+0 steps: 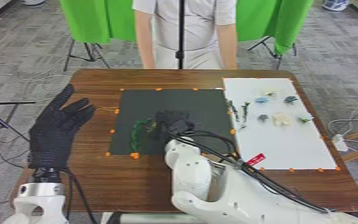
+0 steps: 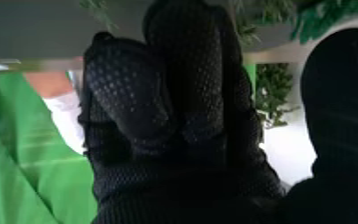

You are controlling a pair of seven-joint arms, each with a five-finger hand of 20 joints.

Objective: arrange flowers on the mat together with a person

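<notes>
Brown table [image 1: 104,192] filling my view, white sheet [image 1: 300,147] lying right, dark mat [image 1: 206,101] lying left of it, my left hand [image 1: 51,132] opening straight fingers at left, my right hand [image 1: 175,121] partly closed low over the mat, green sprig [image 1: 136,134] lying just left, flowers [image 1: 283,119] sitting on the sheet.

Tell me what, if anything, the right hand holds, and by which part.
It holds a green sprig between its fingertips, but which part of the sprig cannot be made out.

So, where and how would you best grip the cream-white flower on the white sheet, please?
Probably by the near and far edges of its rounded bloom, coming from above, since a small blue-grey flower and a dark-green sprig flank it.
</notes>
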